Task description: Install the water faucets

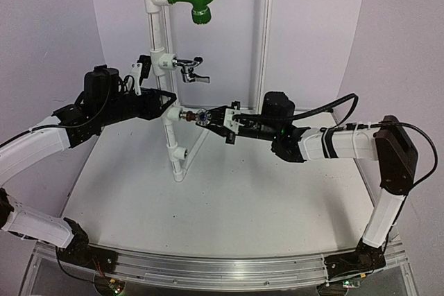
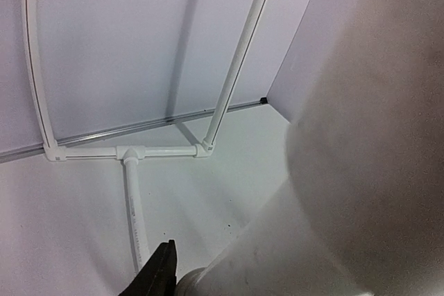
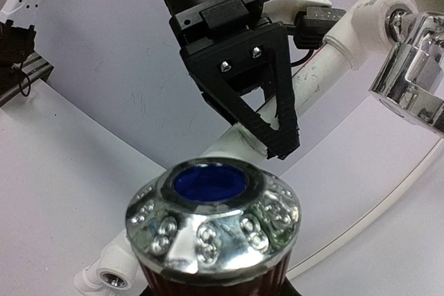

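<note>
Mid-frame, the right tool [image 1: 214, 117] grasps the reddish-brown faucet [image 1: 193, 116], its stem end at the white pipe [image 1: 171, 135]. The left tool [image 1: 168, 101] clenches that pipe. The chrome faucet [image 1: 189, 67] sits on it just above.

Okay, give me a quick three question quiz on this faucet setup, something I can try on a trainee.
1. True or false: the chrome faucet is already mounted on the white pipe.
2. What does the right gripper hold?
A. the chrome faucet
B. the brown faucet with the round knob
C. nothing
3. Fill in: the left gripper is closed around the ____.

Key: 1 true. 2 B. 3 white pipe.
</note>
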You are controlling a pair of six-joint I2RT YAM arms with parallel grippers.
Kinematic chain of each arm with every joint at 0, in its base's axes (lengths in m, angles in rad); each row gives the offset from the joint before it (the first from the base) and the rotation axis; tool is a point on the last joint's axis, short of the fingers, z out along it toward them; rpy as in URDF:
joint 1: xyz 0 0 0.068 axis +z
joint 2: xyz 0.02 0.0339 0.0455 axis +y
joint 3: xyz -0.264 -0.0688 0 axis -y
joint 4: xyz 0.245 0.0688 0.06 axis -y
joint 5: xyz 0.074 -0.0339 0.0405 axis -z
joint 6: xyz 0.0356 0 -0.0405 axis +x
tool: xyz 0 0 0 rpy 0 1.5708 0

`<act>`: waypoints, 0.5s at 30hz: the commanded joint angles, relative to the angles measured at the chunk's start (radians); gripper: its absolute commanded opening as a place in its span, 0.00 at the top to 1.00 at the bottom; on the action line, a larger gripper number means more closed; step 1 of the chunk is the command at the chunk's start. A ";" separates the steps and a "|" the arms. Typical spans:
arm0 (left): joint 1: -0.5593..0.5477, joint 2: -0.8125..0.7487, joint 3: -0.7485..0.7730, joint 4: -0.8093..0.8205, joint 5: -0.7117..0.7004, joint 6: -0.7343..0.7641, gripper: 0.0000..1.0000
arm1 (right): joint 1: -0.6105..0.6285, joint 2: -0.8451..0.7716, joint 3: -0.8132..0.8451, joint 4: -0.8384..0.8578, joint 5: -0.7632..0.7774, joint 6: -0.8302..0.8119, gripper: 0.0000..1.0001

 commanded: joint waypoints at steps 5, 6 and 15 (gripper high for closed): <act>0.009 -0.019 -0.013 0.065 -0.011 -0.020 0.75 | -0.002 0.026 0.059 0.114 -0.004 0.026 1.00; 0.009 -0.021 -0.015 0.065 -0.011 -0.020 0.77 | -0.002 0.028 0.061 0.116 -0.005 0.030 1.00; 0.009 -0.035 -0.040 0.070 -0.007 -0.036 0.91 | 0.004 0.054 0.077 0.146 -0.008 0.055 1.00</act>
